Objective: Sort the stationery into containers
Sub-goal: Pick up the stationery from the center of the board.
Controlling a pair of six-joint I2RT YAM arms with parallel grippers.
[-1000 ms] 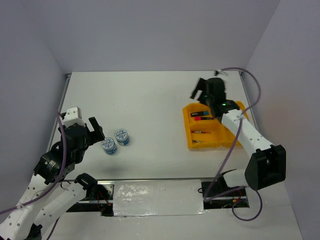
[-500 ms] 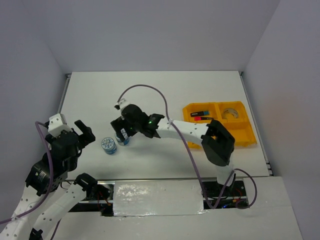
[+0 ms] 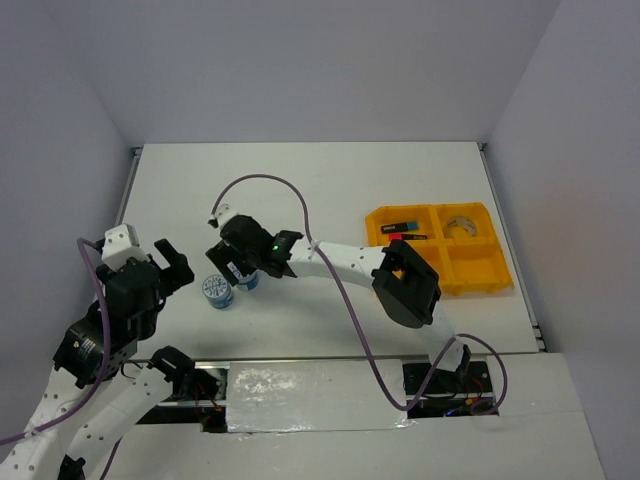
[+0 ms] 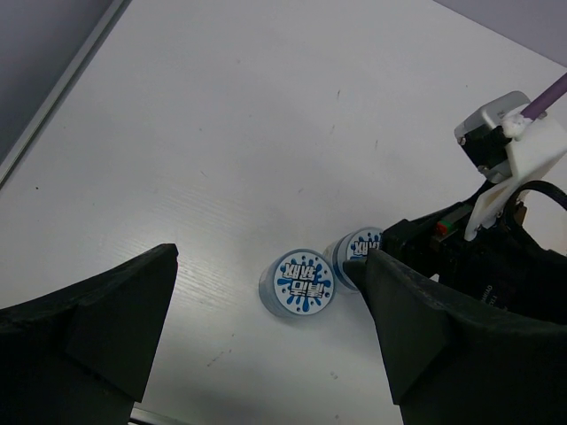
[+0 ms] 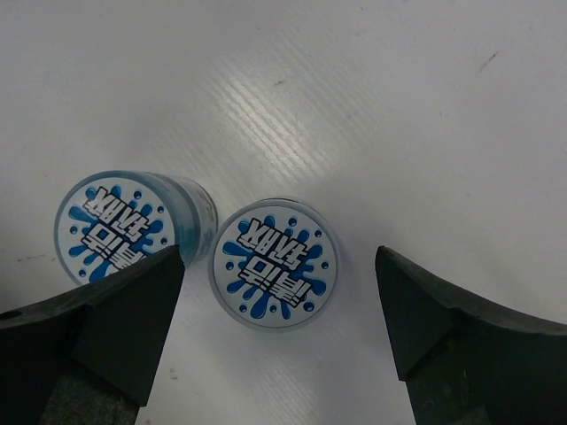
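Two small blue-white round tubs stand side by side on the white table, the left tub (image 3: pixel 217 291) (image 4: pixel 301 283) (image 5: pixel 115 232) and the right tub (image 3: pixel 249 283) (image 4: pixel 357 251) (image 5: pixel 275 263). My right gripper (image 3: pixel 236 270) (image 5: pixel 279 257) hangs open just above the right tub, one finger on each side and neither touching it. My left gripper (image 3: pixel 178 262) (image 4: pixel 270 257) is open and holds nothing, a little to the left of the tubs. The yellow-orange tray (image 3: pixel 478 277) lies at the right, with highlighters (image 3: pixel 405 225), a red pen (image 3: pixel 407 237) and the grey tape ring (image 3: pixel 461 225) in its far compartments.
The right arm (image 3: pixel 340 262) stretches leftward across the middle of the table, and its purple cable (image 3: pixel 262 182) loops above it. In the left wrist view the right arm's wrist (image 4: pixel 505 257) sits close beside the tubs. The walls enclose the table on three sides.
The right arm has swung from above the tray across to the tubs and now settles over the right tub. The left gripper has drawn back a little to the left.
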